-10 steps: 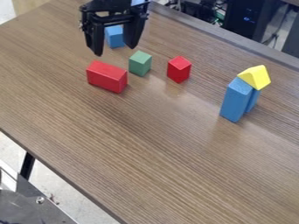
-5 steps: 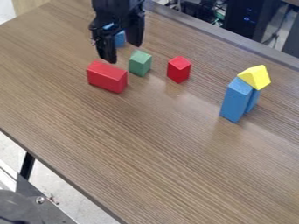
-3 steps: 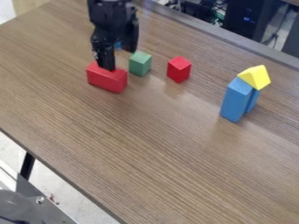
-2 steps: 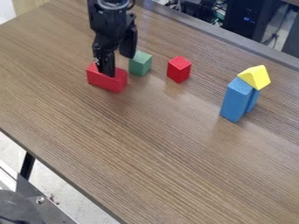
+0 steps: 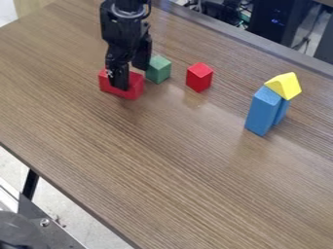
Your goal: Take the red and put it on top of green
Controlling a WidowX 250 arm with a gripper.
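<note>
Work surface: brown wood-grain table (image 5: 169, 170), running diag. across frame. Claw (image 5: 130, 78) at upper L, pointing down over red rect. block (image 5: 134, 89); fingers apart, 1 in front of block. Grip on block: cannot tell. Red block lies flat on table, green cube-like block (image 5: 158, 69) just R of it. Small red block (image 5: 199, 77) at upper ctr. R side: blue upright blocks (image 5: 261, 112) w/ yellow triangular block (image 5: 284, 86) on top. Room: black equip. case (image 5: 270, 24) upper R; pale floor (image 5: 75, 219) lower L.
</note>
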